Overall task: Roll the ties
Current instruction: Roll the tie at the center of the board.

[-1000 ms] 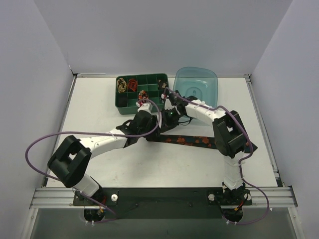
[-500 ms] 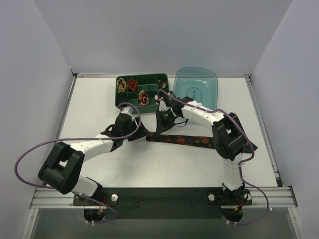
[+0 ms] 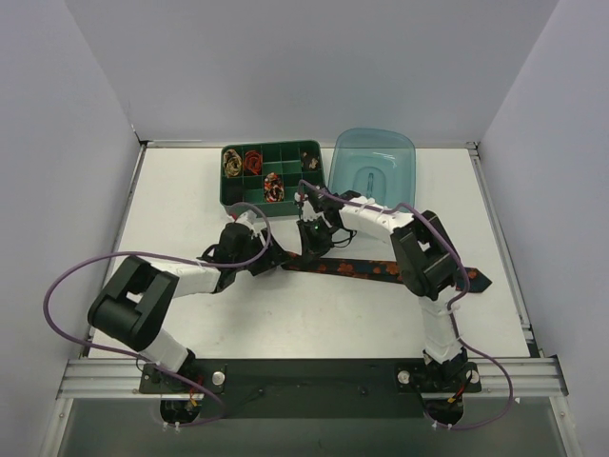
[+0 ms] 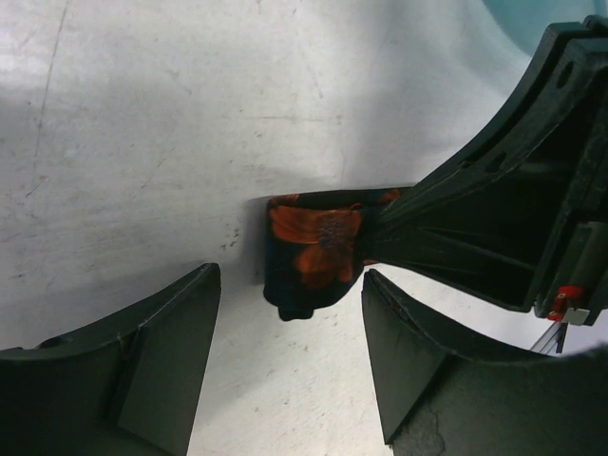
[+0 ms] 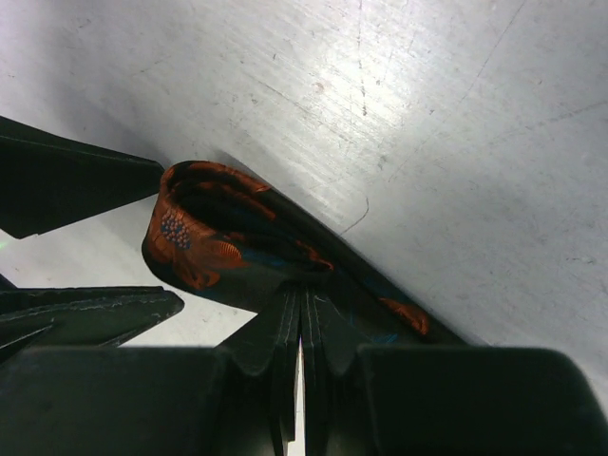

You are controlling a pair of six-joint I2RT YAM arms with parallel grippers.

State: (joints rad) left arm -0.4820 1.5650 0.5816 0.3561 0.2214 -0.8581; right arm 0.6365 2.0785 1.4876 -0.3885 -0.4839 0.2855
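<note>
A long black tie with orange-red blotches [image 3: 400, 270] lies flat across the table, and its left end is folded into a small loop [image 5: 195, 233]. My right gripper [image 3: 310, 245] [image 5: 302, 296] is shut on the tie just behind that loop. My left gripper [image 3: 274, 257] [image 4: 290, 280] is open and low on the table, its fingers either side of the folded end [image 4: 313, 249] without touching it. Rolled ties sit in a green tray [image 3: 285, 150]: a gold-black coil [image 3: 231, 163], a red one [image 3: 252, 160] and a black-orange one [image 3: 273, 187].
A teal plastic bin [image 3: 374, 167] stands right of the tray, behind the right arm. Purple cables loop off both arms, the left one [image 3: 57, 286] swinging wide over the table's left side. Grey walls enclose three sides.
My left gripper has moved a little left by the tie's folded end, opening wider. My right gripper moved toward me, onto the tie's left end.
</note>
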